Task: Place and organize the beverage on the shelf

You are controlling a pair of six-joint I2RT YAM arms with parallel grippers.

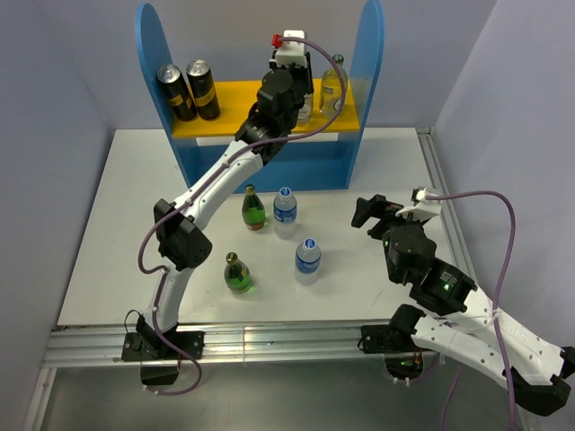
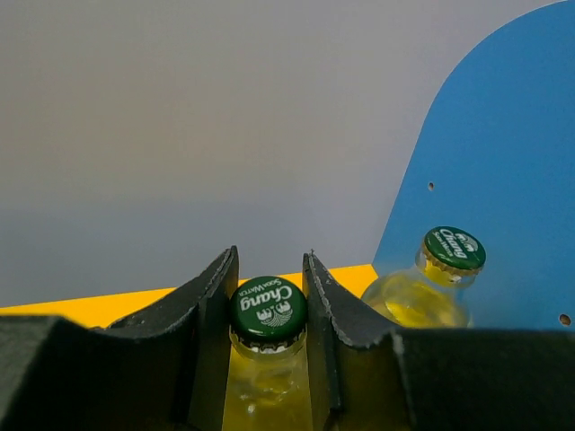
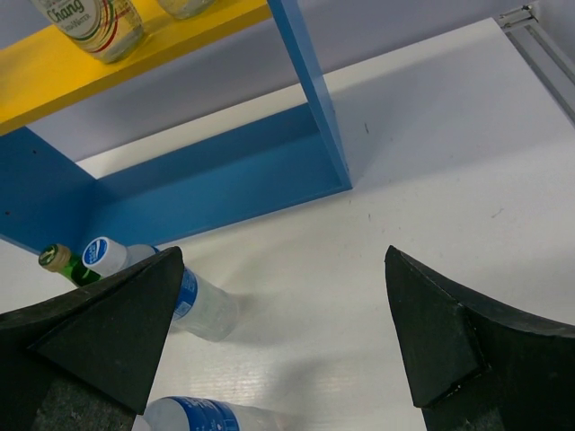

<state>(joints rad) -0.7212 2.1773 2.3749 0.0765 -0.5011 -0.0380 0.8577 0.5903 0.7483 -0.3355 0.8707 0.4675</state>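
Observation:
The shelf [image 1: 368,81] stands at the back, with a yellow upper board [image 1: 234,94]. My left gripper [image 1: 302,97] reaches over that board and is shut on the neck of a clear glass bottle [image 2: 268,310] with a green cap; the fingers [image 2: 211,305] touch the cap on both sides. A second clear glass bottle [image 1: 334,83] stands just right of it by the blue side panel [image 2: 485,162]. Two green bottles [image 1: 254,208] [image 1: 238,274] and two blue-capped plastic bottles [image 1: 285,212] [image 1: 308,259] stand on the table. My right gripper [image 1: 373,214] is open and empty, right of them.
Two black and gold cans [image 1: 189,90] stand at the left end of the upper board. The shelf's blue base and side panels show in the right wrist view, with a plastic bottle [image 3: 199,303] near its left finger. A metal rail [image 1: 440,193] edges the table on the right.

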